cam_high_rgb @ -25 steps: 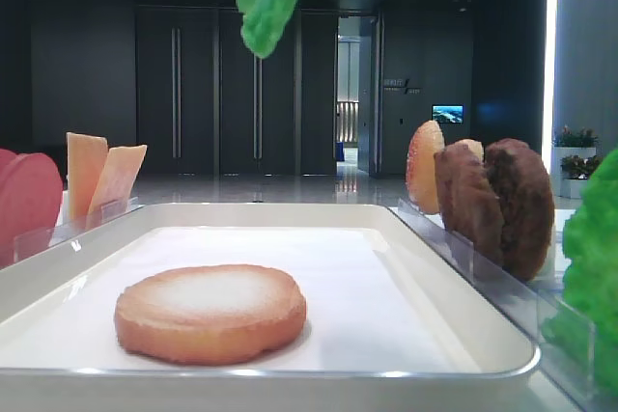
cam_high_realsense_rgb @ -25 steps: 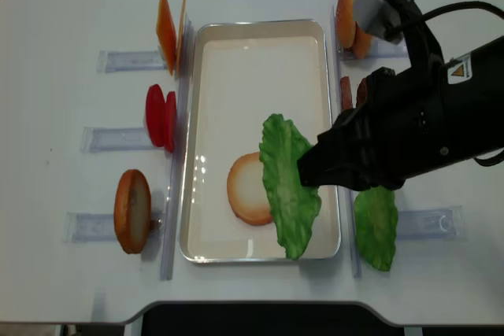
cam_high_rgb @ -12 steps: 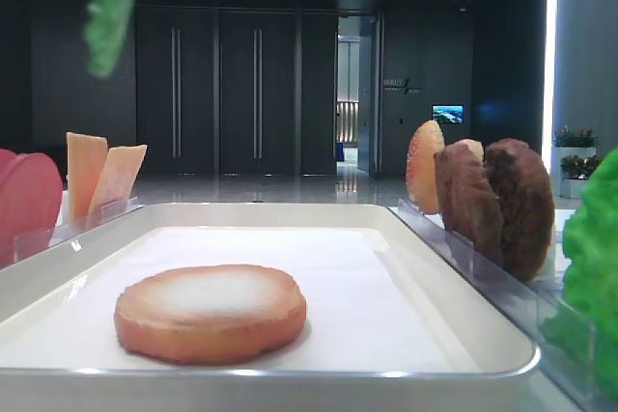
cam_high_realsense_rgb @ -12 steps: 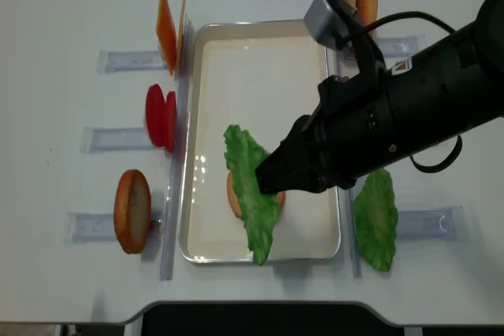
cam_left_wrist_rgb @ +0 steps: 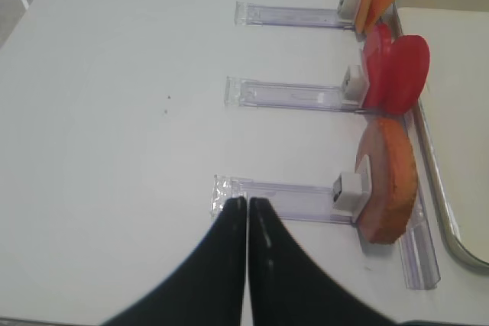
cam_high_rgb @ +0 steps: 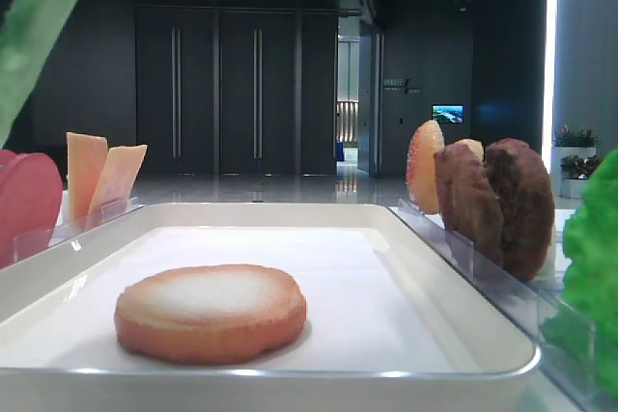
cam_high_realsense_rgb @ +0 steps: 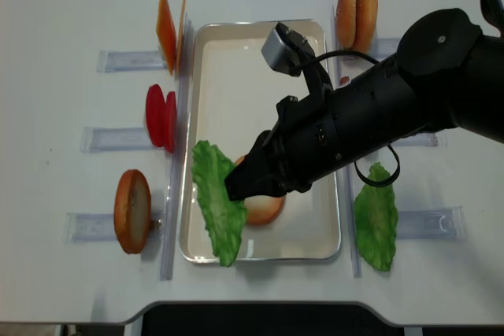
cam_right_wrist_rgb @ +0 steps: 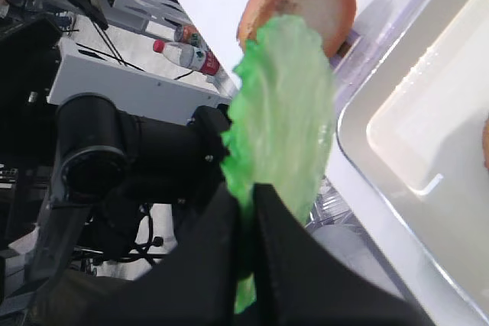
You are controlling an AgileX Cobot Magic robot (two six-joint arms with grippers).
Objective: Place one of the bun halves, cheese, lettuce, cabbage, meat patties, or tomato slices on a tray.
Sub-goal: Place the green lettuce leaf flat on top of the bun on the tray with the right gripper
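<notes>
Presently, in the high exterior view, a bun half (cam_high_rgb: 210, 313) is lying on the tray (cam_high_rgb: 463, 333), with lettuce (cam_high_rgb: 39, 21) blurred at top left. In the right wrist view, the lettuce (cam_right_wrist_rgb: 284, 124) is being pinched by the closed right claw (cam_right_wrist_rgb: 244, 219). In the left wrist view, the left claw (cam_left_wrist_rgb: 246, 223) is being held shut and empty over the counter (cam_left_wrist_rgb: 114, 112). In the overhead view, the leaf (cam_high_realsense_rgb: 214, 212) is being hung over the tray's near-left rim; it should probably be carried right, centred over the bun, lowered, then released.

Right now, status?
Right gripper shut on lettuce, over tray's left edge. Left gripper shut, empty. Bun half on tray.
</notes>
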